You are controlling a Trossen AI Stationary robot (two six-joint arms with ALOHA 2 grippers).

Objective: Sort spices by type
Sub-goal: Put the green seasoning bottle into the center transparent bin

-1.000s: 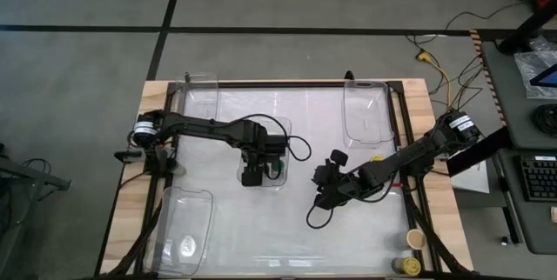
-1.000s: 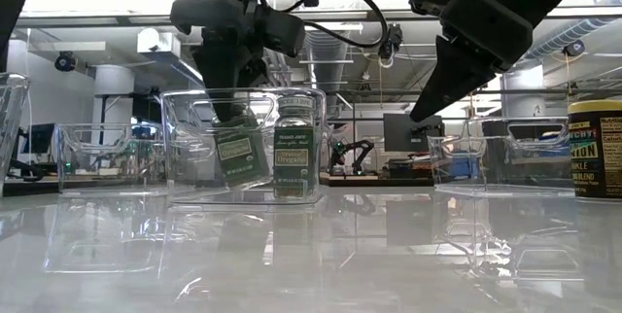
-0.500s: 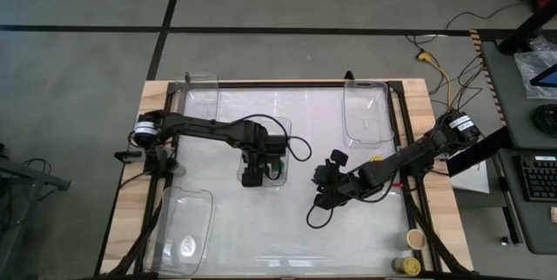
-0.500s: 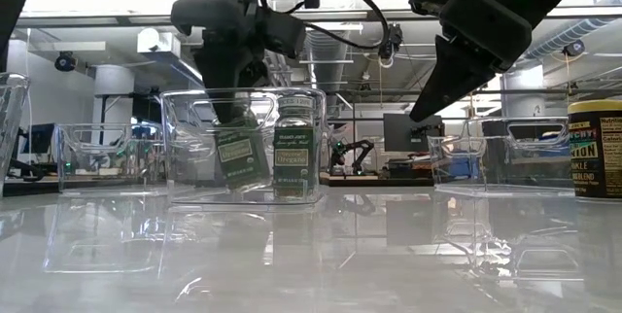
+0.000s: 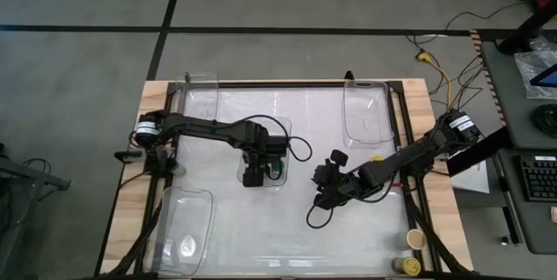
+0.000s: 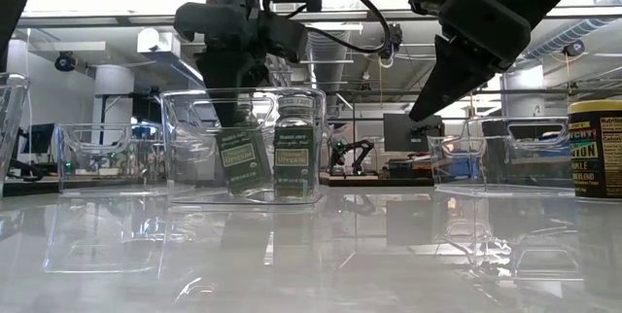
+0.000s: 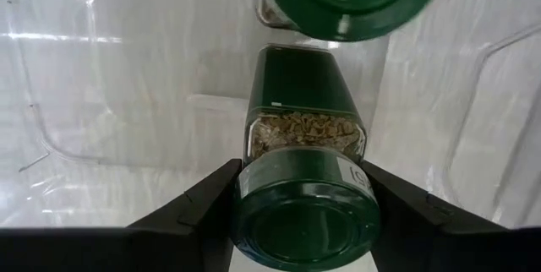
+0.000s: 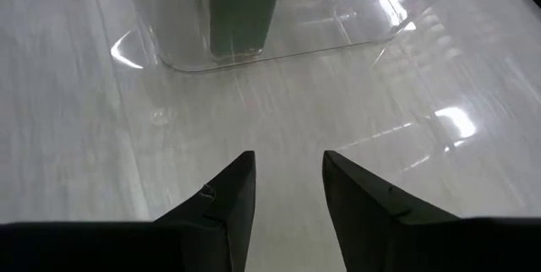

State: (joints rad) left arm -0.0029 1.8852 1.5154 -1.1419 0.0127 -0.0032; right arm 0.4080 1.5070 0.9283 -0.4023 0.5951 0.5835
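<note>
Inside the middle bin [image 6: 185, 148]: a green-lidded jar going in beside its match.

The left end effector [image 7: 304, 209] is closed on a green-lidded spice jar [image 6: 240, 157], held tilted within the clear middle bin, just beside a second green-lidded jar [image 6: 294, 146] standing upright there. To finish well, I judge the held jar should be levelled, lowered until its base meets the bin floor, then released without nudging its neighbour. The right end effector [image 8: 287, 192], fingers parted and empty, hangs over the counter [image 5: 287, 219] to one side of that bin.
</note>
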